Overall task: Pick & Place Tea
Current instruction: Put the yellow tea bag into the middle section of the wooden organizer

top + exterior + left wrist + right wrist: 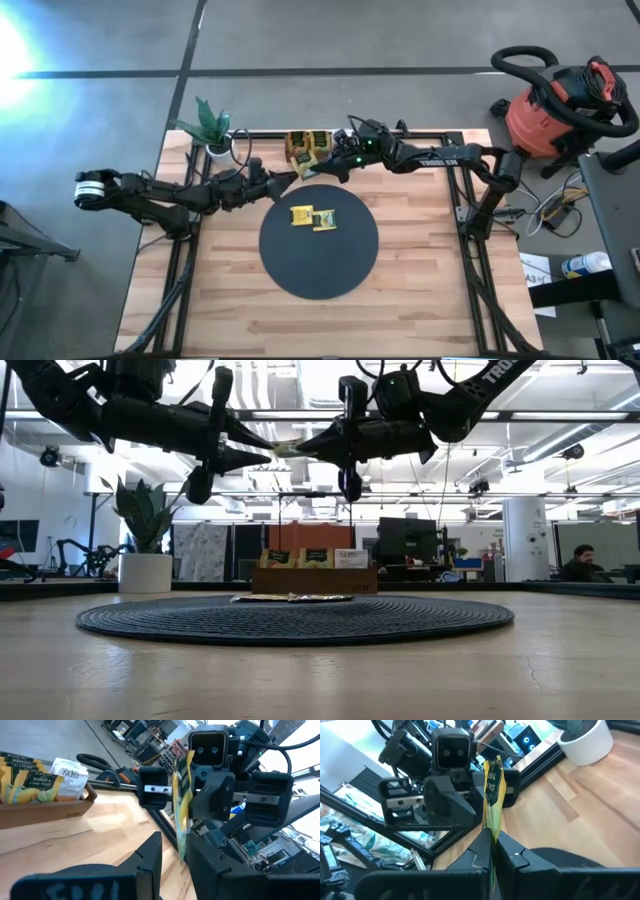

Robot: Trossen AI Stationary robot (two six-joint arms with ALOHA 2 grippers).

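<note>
Gripping a yellow tea packet [492,795] edge-on between my right gripper's [491,842] closed fingers, I hold it up in the air above the far part of the table, with the packet standing upright and rising out past my fingertips. My left gripper [175,855] faces it from the opposite side, its jaws parted, and the same yellow packet [181,805] hangs in the gap between those two fingers; I cannot tell whether they touch it. From above, my two grippers meet tip to tip just beyond the far edge of the black round mat [318,262], close to the brown wooden tray [305,146] that holds more packets standing on edge. Two other packets lie flat on the mat near its far side, a yellow one [300,215] and a green and yellow one [325,220], just beside each other. At table height both lie low on the mat, well below my raised grippers. Packets [30,782] labelled lemon and lime stand in the tray beside a white one [70,777]. A potted plant [212,128] stands at the far left corner of the wooden table [230,300].
</note>
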